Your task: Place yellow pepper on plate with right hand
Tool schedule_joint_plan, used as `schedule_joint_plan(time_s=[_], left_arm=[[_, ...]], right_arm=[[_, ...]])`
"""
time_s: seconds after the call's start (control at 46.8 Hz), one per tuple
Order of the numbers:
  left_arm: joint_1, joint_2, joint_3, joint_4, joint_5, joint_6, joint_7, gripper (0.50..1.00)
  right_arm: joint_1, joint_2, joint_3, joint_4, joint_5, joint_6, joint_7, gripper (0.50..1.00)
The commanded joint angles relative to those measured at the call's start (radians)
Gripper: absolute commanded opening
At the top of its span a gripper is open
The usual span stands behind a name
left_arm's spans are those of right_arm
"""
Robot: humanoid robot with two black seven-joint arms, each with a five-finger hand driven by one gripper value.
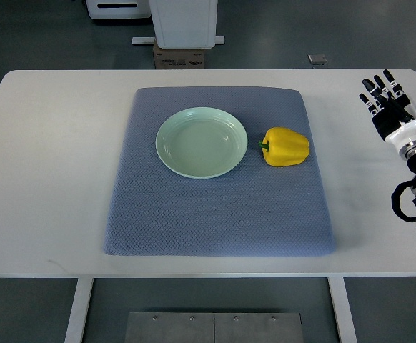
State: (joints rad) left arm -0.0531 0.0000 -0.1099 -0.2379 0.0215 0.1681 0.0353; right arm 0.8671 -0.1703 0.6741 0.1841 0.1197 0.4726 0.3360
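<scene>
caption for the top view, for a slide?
Yellow pepper lies beside the empty green plate on a blue mat; right hand open, apart.

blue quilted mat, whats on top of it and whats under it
On the blue quilted mat sit an empty pale green round plate and, apart from it, a yellow bell pepper. The mat lies on the white table, hiding the tabletop beneath.

The right hand [385,100] sits over bare table [51,179] near the right edge, fingers extended, holding nothing. Between it and the yellow pepper [286,146] lie only open tabletop and the blue mat [215,214]. The pepper's right, near and far sides are unobstructed. On its left, the green plate [201,142] lies just beside it, with a narrow gap.
</scene>
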Motion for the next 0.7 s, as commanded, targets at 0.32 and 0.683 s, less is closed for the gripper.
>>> schedule_joint_plan(time_s=[0.32,0.683], left_arm=[[0.012,0.0,-0.001,0.002,0.0,-0.001,0.0,1.0],[0.012,0.0,-0.001,0.002,0.0,-0.001,0.0,1.0]], right_arm=[[0.009,0.0,-0.022,0.0,-0.002,0.0,0.001,1.0],[0.003,-0.003,-0.019,-0.002,0.002,-0.011,0.087,1.0]])
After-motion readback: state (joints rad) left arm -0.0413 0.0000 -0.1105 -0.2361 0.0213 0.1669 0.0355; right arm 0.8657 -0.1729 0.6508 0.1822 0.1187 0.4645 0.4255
